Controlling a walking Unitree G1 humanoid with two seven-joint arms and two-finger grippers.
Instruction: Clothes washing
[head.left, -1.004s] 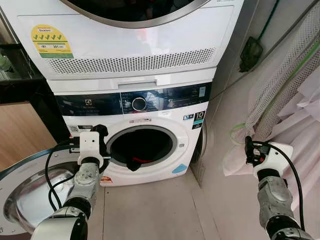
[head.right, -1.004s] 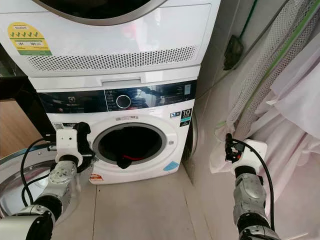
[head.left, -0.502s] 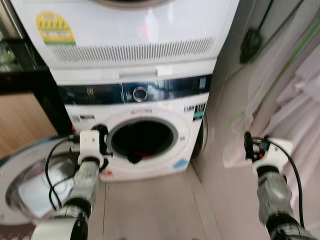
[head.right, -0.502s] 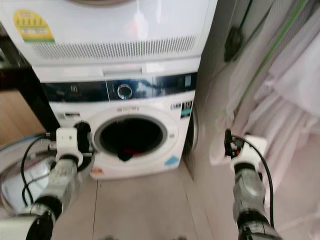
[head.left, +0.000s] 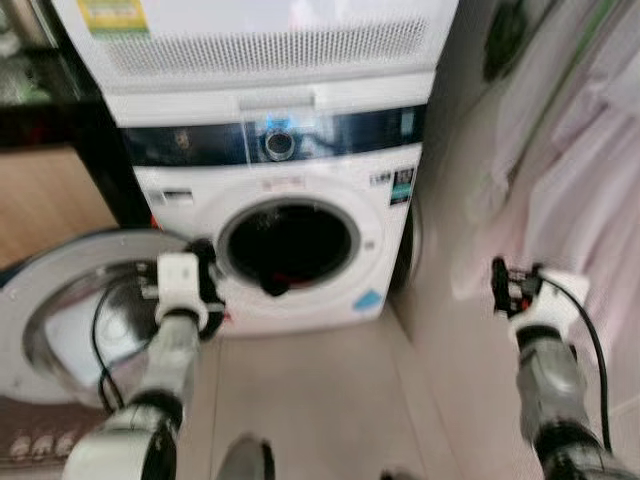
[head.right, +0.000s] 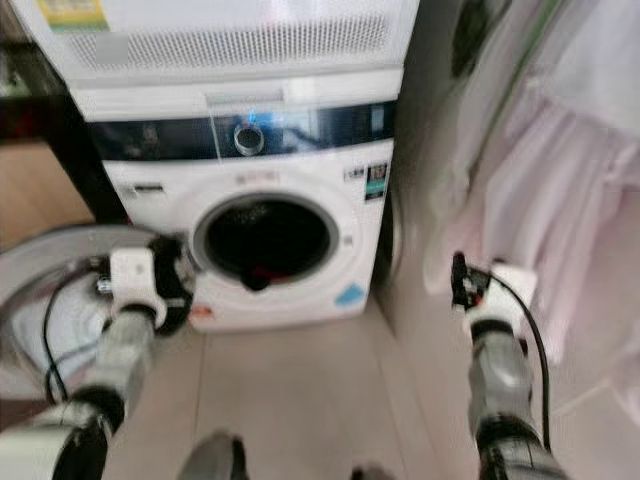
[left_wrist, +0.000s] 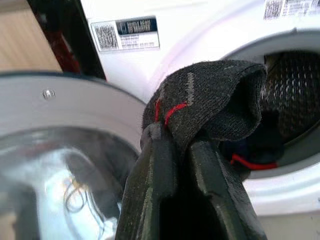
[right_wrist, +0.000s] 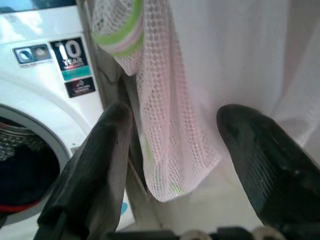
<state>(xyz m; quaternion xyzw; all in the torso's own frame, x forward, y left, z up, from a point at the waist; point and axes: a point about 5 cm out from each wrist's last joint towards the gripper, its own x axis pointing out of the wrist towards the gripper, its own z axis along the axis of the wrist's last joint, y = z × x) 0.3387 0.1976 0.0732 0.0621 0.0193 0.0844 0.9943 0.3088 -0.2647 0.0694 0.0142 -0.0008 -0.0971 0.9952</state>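
Beside the washing machine (head.left: 275, 215) mouth, left gripper (left_wrist: 182, 150) clamped on a dark sock (left_wrist: 210, 97). Just right of the machine, right gripper (right_wrist: 172, 150) spread wide, empty. Whole view tilted down and blurred since a second ago; sock not yet loaded.

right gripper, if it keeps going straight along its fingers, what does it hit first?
Probably the pink mesh laundry bag: it hangs dead centre between the open right gripper's fingers, beside the washing machine. How far ahead it hangs is hard to judge.
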